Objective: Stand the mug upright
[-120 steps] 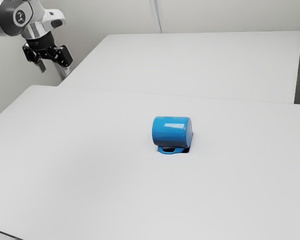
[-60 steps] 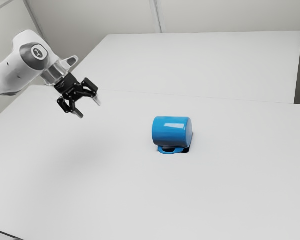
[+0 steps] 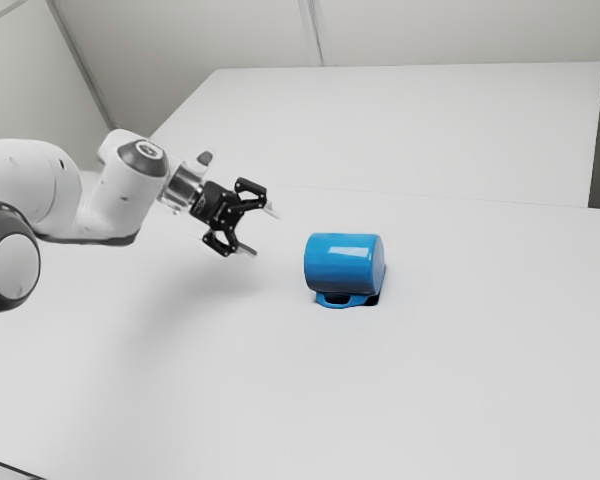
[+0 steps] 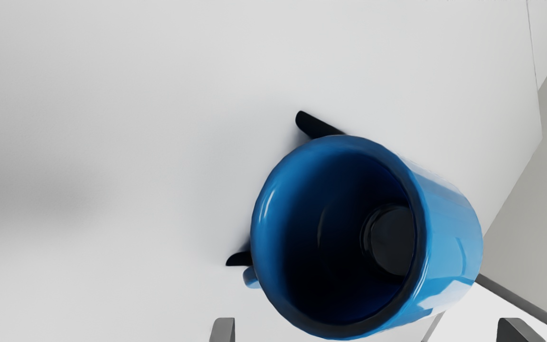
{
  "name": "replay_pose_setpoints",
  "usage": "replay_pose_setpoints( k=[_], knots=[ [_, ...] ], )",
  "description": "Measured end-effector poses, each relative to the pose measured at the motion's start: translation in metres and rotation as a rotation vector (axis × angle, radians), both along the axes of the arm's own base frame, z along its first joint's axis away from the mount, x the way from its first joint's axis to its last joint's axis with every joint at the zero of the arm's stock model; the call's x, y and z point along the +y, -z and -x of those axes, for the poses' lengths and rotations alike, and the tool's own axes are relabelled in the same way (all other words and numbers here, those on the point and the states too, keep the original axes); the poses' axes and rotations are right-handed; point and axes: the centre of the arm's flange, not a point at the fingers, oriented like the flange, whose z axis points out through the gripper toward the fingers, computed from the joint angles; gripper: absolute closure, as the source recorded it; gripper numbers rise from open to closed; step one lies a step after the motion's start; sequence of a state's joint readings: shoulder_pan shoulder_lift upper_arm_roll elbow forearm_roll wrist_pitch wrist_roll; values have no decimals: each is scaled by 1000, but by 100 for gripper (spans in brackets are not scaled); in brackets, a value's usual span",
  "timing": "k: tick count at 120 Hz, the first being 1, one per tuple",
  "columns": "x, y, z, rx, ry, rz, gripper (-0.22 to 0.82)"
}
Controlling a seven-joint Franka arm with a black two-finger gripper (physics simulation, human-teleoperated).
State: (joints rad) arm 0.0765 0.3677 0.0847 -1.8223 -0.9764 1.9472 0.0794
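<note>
In the exterior view, the arm [image 3: 115,200] comes in from the view's left, behind the gripper [image 3: 263,232]. The gripper is open: its two fingers stand wide apart, with nothing held between them. It is above the table, tilted downward, and does not touch the mug [image 3: 342,262].

The mug is ahead of the gripper, to its exterior-view right, and lies on its side. Its mouth [image 4: 335,237] faces the gripper, and its handle [image 3: 342,301] is low at the table. So the mug is not upright, and the turning onto its base is what is left. For this, I judge, the gripper must take a firm hold of it, turn it mouth up and let it go only when it stands steady. Under the mug there are dark strips [image 4: 318,126]; whether they are shadow or some thin thing, I cannot tell.

The table [image 3: 230,380] under the gripper is white and plain. Beyond it, farther from the gripper, there is another white surface [image 3: 380,130], and behind this a pale grey wall [image 3: 460,30].
</note>
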Motion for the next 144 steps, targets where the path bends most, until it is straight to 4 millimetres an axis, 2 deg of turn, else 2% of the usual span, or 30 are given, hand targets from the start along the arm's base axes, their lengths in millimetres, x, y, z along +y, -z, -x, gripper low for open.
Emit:
replay_pose_setpoints(
  k=[41, 92, 96, 110, 117, 133, 144],
  knots=[
    [-42, 42, -16, -19, -69, 124, 0],
    [-92, 61, -23, -31, -110, 243, 0],
    [-93, 61, -24, -35, -113, 245, 4],
    [-94, 60, -26, -44, -114, 238, 36],
    [-95, 58, -27, -50, -113, 236, 48],
    [-96, 50, -31, -69, -110, 231, 61],
    [-100, 32, -41, -108, -87, 216, 68]
  ],
)
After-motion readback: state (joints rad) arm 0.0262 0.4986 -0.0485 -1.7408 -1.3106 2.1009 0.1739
